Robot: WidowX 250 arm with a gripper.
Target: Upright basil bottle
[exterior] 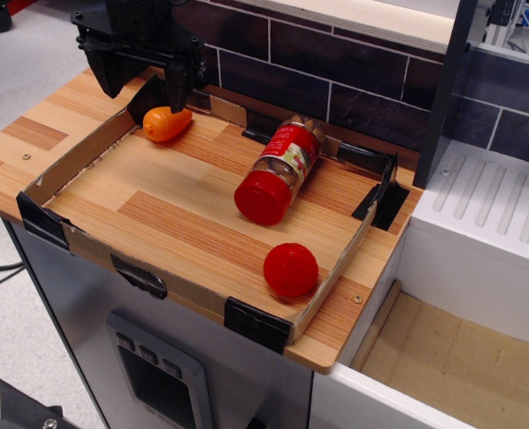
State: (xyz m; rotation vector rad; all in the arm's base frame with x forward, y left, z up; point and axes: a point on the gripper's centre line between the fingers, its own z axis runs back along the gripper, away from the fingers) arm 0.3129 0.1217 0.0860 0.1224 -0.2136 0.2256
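At inspection the basil bottle [281, 170] lay on its side near the middle of the cardboard-walled tray [77, 154], red cap toward the near edge and base pointing at the rear wall, angled slightly to the right. It was not upright; the task remained undone.

Your gripper [139, 85] hung over the far left corner of the tray, well apart from the bottle, with its fingers spread and nothing between them. The orange carrot toy [165, 123] sat just below and beside it. The red ball [290, 269] rested near the front right wall, close to the cap but not touching it.

Recommendation, as a judgement only: you should have brought the gripper across the bottle's body, jaws set square to its long axis, gripping the labelled middle or nearer the base rather than the wide cap. A round jar is likely to roll; close squarely. Tipping it onto its base away from the ball would have avoided a knock.
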